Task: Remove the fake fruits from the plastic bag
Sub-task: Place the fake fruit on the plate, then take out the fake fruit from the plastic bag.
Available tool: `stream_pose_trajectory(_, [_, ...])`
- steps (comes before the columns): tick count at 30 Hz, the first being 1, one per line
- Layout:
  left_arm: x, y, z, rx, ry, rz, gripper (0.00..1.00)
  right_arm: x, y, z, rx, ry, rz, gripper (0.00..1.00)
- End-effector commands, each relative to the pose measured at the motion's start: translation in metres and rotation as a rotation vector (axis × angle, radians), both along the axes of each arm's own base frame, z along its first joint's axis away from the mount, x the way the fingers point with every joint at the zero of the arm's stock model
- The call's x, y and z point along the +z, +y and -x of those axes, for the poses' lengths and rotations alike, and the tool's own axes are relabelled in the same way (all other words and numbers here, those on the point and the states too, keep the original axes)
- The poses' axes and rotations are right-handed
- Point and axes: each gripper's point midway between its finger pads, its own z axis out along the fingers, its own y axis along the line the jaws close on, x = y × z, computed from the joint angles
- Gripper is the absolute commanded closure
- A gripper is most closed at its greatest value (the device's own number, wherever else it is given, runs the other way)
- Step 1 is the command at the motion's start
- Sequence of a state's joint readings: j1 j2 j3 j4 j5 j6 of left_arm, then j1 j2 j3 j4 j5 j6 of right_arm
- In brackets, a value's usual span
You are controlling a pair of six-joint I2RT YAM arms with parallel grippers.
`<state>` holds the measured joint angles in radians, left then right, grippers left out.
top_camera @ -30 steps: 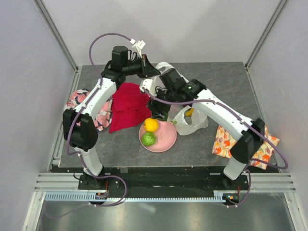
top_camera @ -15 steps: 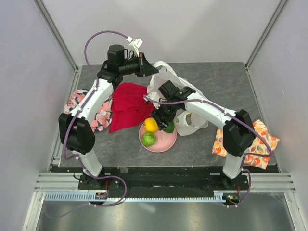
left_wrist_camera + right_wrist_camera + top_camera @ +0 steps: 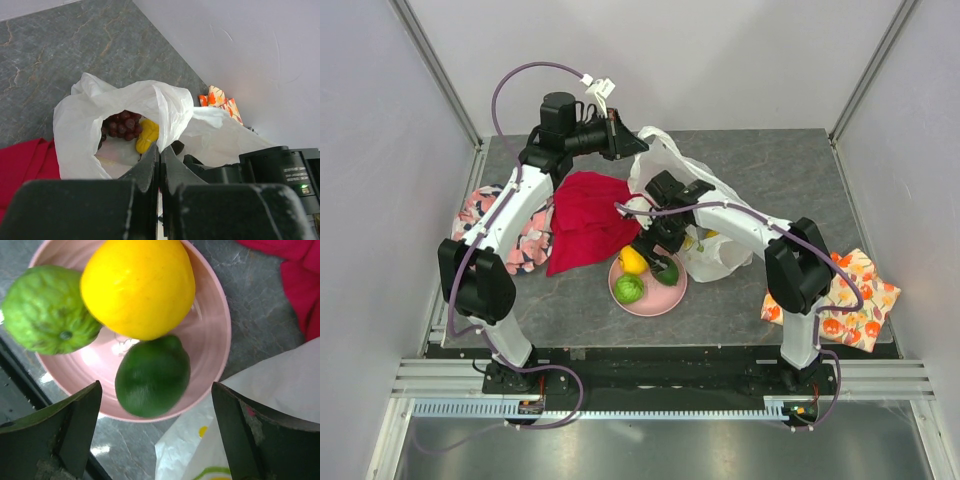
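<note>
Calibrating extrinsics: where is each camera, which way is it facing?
Top external: above and behind, facing down on the table; left arm, right arm show.
Left wrist: faces into the plastic bag; left gripper shut on its edge.
Right wrist: faces down at the pink plate; right gripper open.
Shared: plate, top and right wrist.

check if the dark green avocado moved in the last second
Yes. The avocado has come onto the pink plate, on its plastic bag side.
</note>
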<state>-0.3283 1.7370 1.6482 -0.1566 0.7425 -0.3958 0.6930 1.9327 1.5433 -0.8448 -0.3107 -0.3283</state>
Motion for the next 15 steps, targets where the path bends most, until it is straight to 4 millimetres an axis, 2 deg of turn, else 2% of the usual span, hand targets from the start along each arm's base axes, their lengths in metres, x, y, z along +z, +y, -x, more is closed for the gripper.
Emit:
stream_pose_trajectory(1, [0.017,-0.001,0.002,-0.028,-0.069,0.015,0.98,0.105,0.006,0.0,0.129,-0.136,-0.154,0.02])
stream_pose_trajectory(3, [0.015,-0.001,0.001,-0.027,-0.067,0.014,0.98,0.134,0.003,0.005,0.156,-0.178,-0.194,0.02])
stream_pose_trajectory(4, [0.015,-0.001,0.001,-0.027,-0.067,0.014,0.98,0.159,-0.003,0.009,0.151,-0.217,-0.226,0.03])
stream_pose_trajectory(6, [0.014,-0.002,0.0,-0.029,-0.066,0.013,0.98,0.184,-0.008,0.015,0.141,-0.259,-0.264,0.04])
stream_pose_trajectory(7, [0.012,-0.002,0.0,-0.029,-0.062,0.011,0.99,0.19,-0.01,0.014,0.129,-0.268,-0.267,0.05])
stream_pose_trajectory(9, [0.01,-0.002,0.001,-0.031,-0.052,0.012,0.98,0.191,-0.013,0.012,0.102,-0.263,-0.262,0.11])
stream_pose_trajectory(12, [0.004,-0.002,0.003,-0.03,-0.028,0.015,0.98,0.181,-0.019,0.001,0.057,-0.251,-0.253,0.21])
stream_pose_trajectory(15, [0.003,-0.002,0.006,-0.038,-0.019,0.018,0.98,0.156,-0.022,-0.021,-0.022,-0.21,-0.246,0.35])
